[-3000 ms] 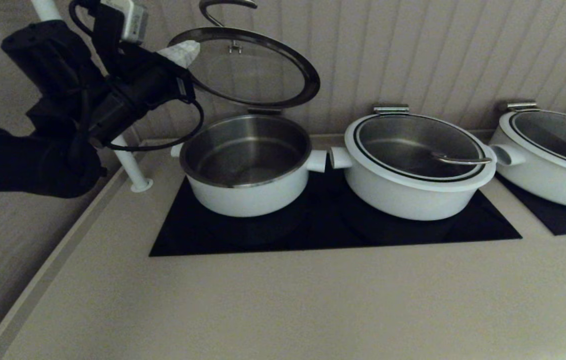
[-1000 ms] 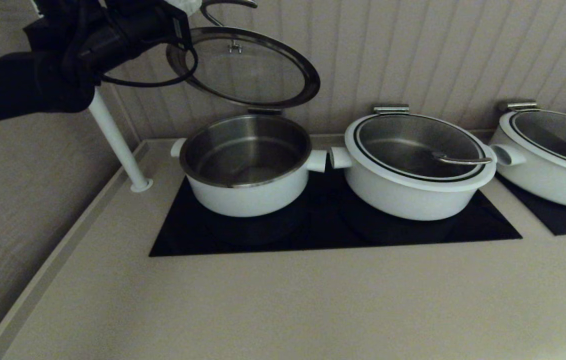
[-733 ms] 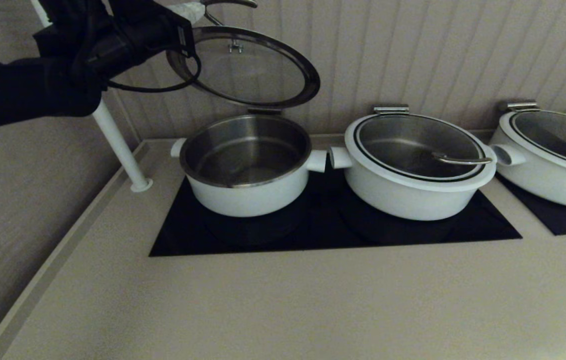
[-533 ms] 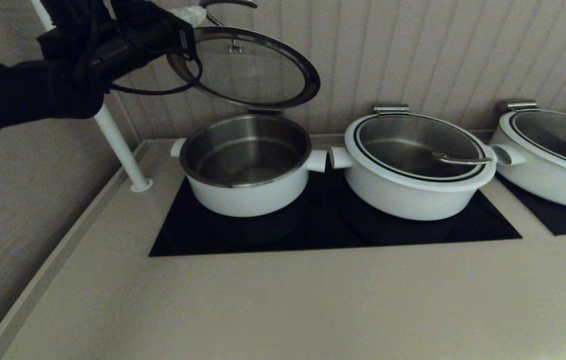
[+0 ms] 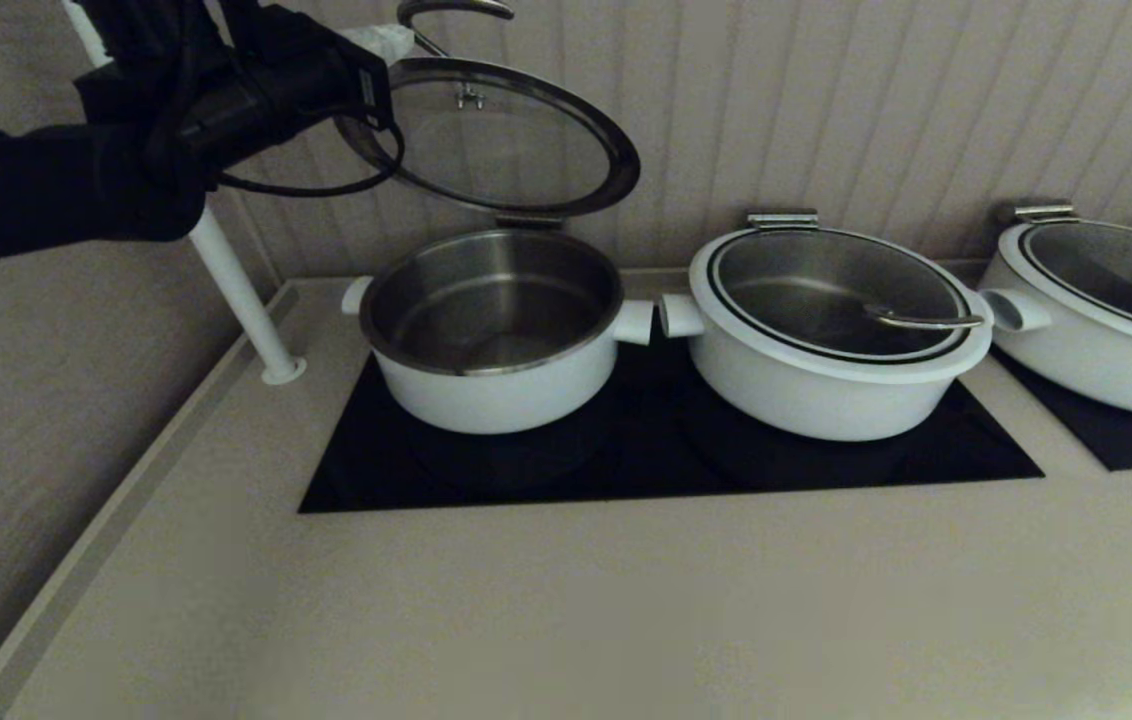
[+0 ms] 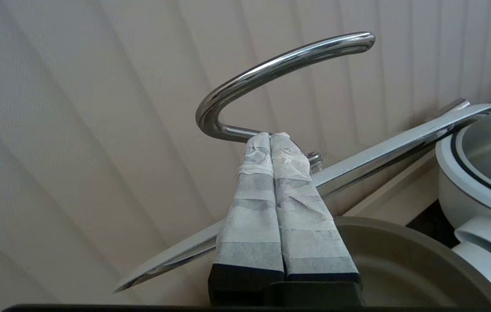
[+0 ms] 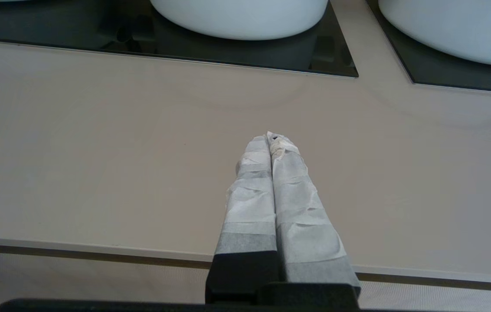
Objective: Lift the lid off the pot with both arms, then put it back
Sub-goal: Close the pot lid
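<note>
The lid [image 5: 496,135] stands tilted up, open on its back hinge above the pot [image 5: 491,330], which is open and empty on the black cooktop. My left gripper [image 5: 376,40] is high at the lid's upper left edge. In the left wrist view it [image 6: 270,138] is shut, with its tips against the lower bar of the arched steel handle [image 6: 271,69], holding nothing. The lid's rim [image 6: 384,149] runs slanted behind the fingers. My right gripper [image 7: 270,138] is shut and empty, parked low over the counter, out of the head view.
Two wider white pots with closed lids [image 5: 831,330] [image 5: 1106,310] stand right of the pot. A slanted white pole [image 5: 236,290] rises at the counter's back left corner. The ribbed wall is close behind the lid. Bare counter [image 5: 566,600] lies in front.
Over three seconds my left arm rose from the lid's left rim to its handle. In the last second it shifted slightly down and right. The lid stays open.
</note>
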Tool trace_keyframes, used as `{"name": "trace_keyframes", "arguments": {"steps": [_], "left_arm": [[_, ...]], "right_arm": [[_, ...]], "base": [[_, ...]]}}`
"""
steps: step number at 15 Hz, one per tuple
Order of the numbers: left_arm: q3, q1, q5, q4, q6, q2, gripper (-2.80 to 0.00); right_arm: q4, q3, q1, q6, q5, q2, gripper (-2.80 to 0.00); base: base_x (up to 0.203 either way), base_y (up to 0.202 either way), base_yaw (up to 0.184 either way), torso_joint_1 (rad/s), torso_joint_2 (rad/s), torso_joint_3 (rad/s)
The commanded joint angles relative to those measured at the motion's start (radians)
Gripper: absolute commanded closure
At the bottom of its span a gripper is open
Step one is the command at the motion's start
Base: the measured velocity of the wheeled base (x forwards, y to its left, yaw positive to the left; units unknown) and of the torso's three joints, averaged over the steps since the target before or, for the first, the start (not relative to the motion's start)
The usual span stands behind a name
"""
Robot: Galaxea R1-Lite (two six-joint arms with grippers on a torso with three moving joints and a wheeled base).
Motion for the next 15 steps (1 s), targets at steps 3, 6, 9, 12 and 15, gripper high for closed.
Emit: {"name": "trace_keyframes", "arguments": {"steps": [3,6,9,12,15], "left_arm": [[0.079,0.0,-0.001,-0.002,0.012,-0.042,0.0],[0.139,0.001,0.0,-0.004,0.014,-0.076,0.0],[0.199,0.001,0.0,-0.004,0.022,-0.113,0.0],[0.255,0.002,0.001,-0.007,0.042,-0.14,0.0],[0.277,0.002,0.001,-0.009,0.042,-0.152,0.0]], "right_arm": [[0.0,0.0,0.0,-0.001,0.001,0.0,0.0],[0.0,0.0,0.0,-0.001,0.001,0.0,0.0],[0.0,0.0,0.0,-0.001,0.001,0.0,0.0],[0.0,0.0,0.0,-0.001,0.001,0.0,0.0],[0.0,0.0,0.0,-0.001,0.001,0.0,0.0]], "base": [[0.0,0.0,0.0,0.0,0.0,0.0],[0.0,0.0,0.0,0.0,0.0,0.0],[0.0,0.0,0.0,0.0,0.0,0.0],[0.0,0.0,0.0,0.0,0.0,0.0],[0.0,0.0,0.0,0.0,0.0,0.0]]}}
